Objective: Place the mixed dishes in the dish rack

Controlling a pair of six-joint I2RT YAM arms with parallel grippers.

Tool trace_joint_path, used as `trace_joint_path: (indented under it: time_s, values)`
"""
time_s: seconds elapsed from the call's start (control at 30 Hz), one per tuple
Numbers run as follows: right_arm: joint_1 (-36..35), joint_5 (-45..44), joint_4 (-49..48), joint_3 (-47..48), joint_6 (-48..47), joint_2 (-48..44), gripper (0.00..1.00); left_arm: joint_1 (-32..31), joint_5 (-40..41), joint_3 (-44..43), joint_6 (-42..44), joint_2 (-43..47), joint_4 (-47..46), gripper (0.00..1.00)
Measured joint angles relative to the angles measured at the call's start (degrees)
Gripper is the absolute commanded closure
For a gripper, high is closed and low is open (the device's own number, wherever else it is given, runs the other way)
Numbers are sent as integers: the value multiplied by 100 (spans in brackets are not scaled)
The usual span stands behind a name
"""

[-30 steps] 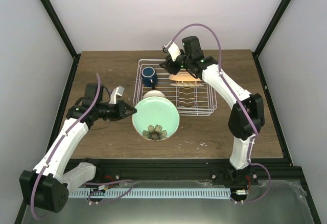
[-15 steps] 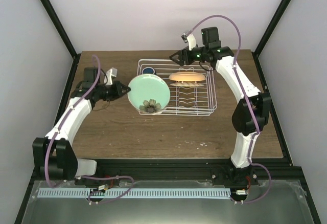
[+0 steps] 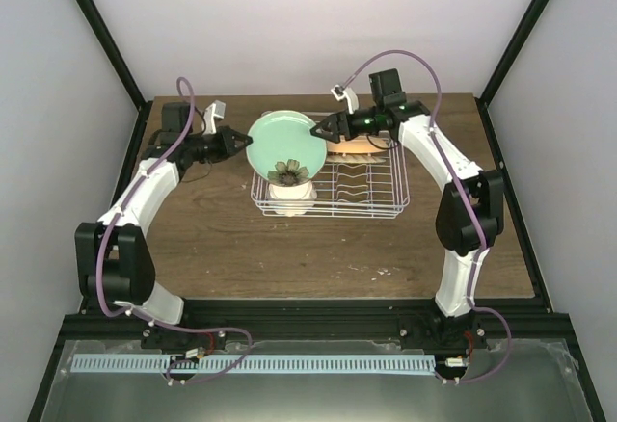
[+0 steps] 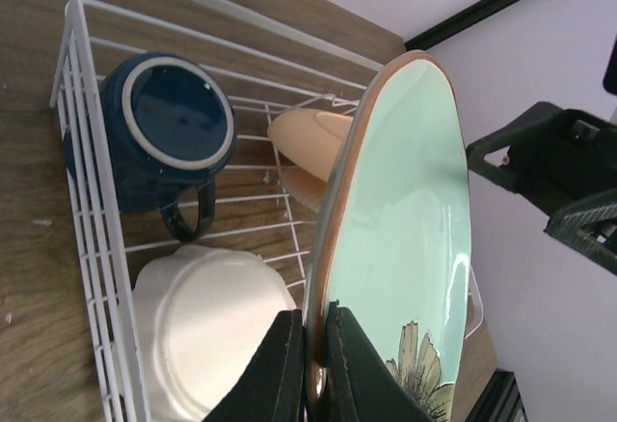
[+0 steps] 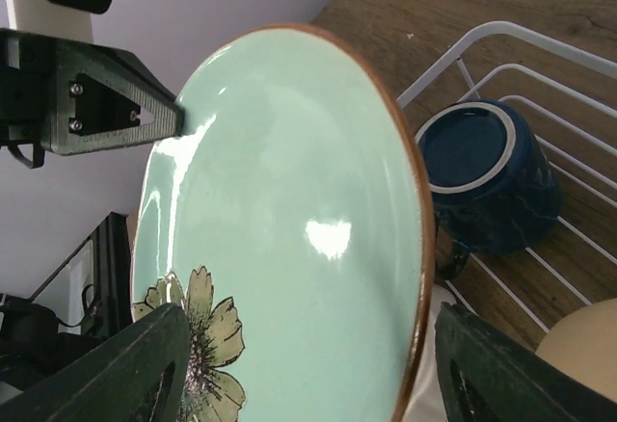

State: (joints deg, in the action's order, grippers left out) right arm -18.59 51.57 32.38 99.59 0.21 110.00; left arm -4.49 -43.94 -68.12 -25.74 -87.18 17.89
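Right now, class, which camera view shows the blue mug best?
The left wrist view: the mug sits whole in the rack, handle included. The right wrist view cuts it off behind the rim of the green plate. From above, the plate hides it.

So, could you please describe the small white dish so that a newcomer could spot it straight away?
Find the white wire rack toward the back of the wooden table, then its near left corner, next to the mint-green plate held aloft. The dish sitting there is the only white one, with a scalloped edge, unlike the dark blue mug beside it.
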Motion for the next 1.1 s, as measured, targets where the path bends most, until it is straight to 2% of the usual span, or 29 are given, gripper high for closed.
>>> trace_joint_path:
  time_s: [0.23,0.3,0.33,0.37,0.43,0.5,0.53,0.63,0.7,0.77,0.87,0.9,0.93,1.1]
  values:
    - [-170,66,-44,55,28,284,29,0,-122,-120,-70,-85,-293,100]
    - [-275,26,-22,114,26,466,32,0,-168,-120,-116,-87,-365,100]
    - [-319,17,-20,118,28,525,38,0,-186,-120,-133,-90,-402,100]
    - [-350,33,-17,118,37,575,48,0,-205,-120,-140,-96,-450,100]
    - [-393,57,-24,120,52,640,78,0,-203,-120,-136,-131,-496,100]
    - [-417,205,2,149,184,654,94,22,-170,-120,-74,-197,-505,100]
    - [-400,437,42,188,304,654,98,55,-201,-120,2,-227,-522,100]
    - [-269,702,131,356,627,654,99,68,-415,-122,234,-315,-820,100]
    - [-247,817,142,372,632,649,99,61,-450,-122,236,-315,-916,86]
    - [-256,791,142,378,601,640,99,81,-474,-122,160,-332,-931,66]
    - [-343,437,162,385,210,603,99,74,-516,-122,-37,-376,-911,28]
    - [-382,286,221,385,83,590,99,76,-542,-125,-105,-378,-909,7]
    - [-409,136,308,385,-66,575,99,94,-564,-133,-140,-378,-909,1]
    - [-481,-684,957,337,-811,413,99,310,-638,-280,-330,-374,-975,0]
